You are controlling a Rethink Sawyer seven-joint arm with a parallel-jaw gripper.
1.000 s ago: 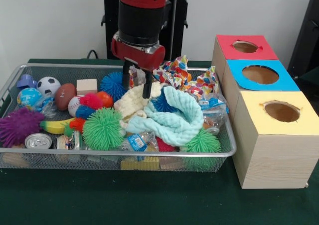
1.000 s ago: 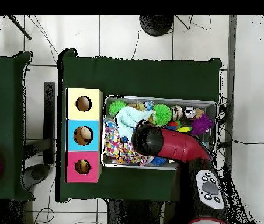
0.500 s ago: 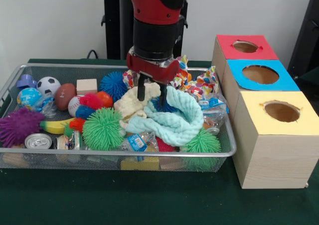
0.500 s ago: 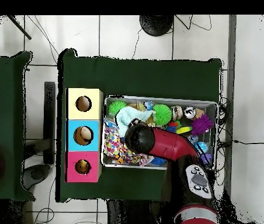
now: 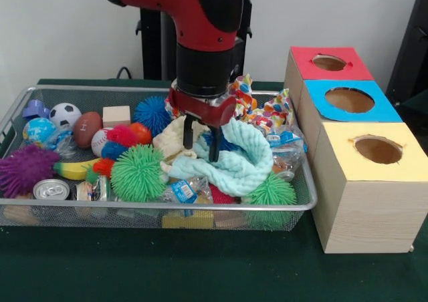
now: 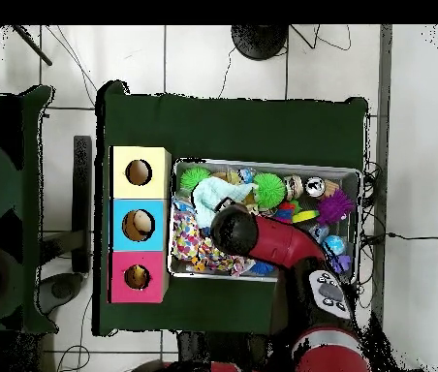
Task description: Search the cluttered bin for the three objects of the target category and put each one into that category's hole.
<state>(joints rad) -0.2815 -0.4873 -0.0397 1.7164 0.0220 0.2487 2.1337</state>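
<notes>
Green cloth covers the table (image 5: pixel 80 275), and on it we've got a wire mesh bin (image 5: pixel 154 205) stuffed with toys, plus a row of three wooden boxes beside it: the red box (image 5: pixel 328 61), blue box (image 5: pixel 351 100) and yellow box (image 5: pixel 374 152), each with a round hole on top. From overhead we can see the same boxes (image 6: pixel 139 224) lined up against the bin's short side.

Our gripper (image 5: pixel 199 140) hangs over the middle of the pile with its two dark fingers (image 5: pixel 188 133) spread apart, tips down by the cream cloth (image 5: pixel 172 141) and the mint cloth (image 5: pixel 244 156), pinching nothing as far as we can see. A patterned cloth (image 5: pixel 267 115) sits behind them, nearer the boxes. Around that: a green spiky ball (image 5: pixel 137 174), purple spiky ball (image 5: pixel 25 168), soccer ball (image 5: pixel 65 113), banana (image 5: pixel 73 170) and a can (image 5: pixel 51 190).
</notes>
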